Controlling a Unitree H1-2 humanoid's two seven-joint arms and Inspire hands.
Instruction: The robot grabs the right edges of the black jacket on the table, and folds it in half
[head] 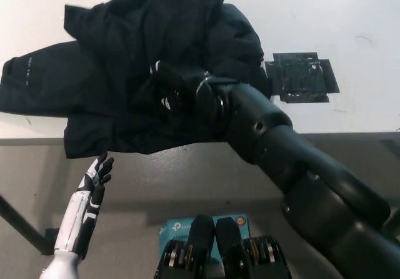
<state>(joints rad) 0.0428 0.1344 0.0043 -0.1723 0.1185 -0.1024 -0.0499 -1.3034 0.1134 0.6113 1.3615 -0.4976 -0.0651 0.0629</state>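
Slippage threatened: right hand (172,91), fingers' grip indiscernible against the bunched black jacket (125,60) mid-frame on the counter (350,16), while the left hand (94,185) hung spread, empty, lower left.

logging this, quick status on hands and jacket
Right hand over the black jacket, grip unclear. Jacket bunched on the white table, not neatly halved. Left hand open, low, idle. Nothing blocking.

Right hand (172,88) fingers lost against black jacket (125,72).
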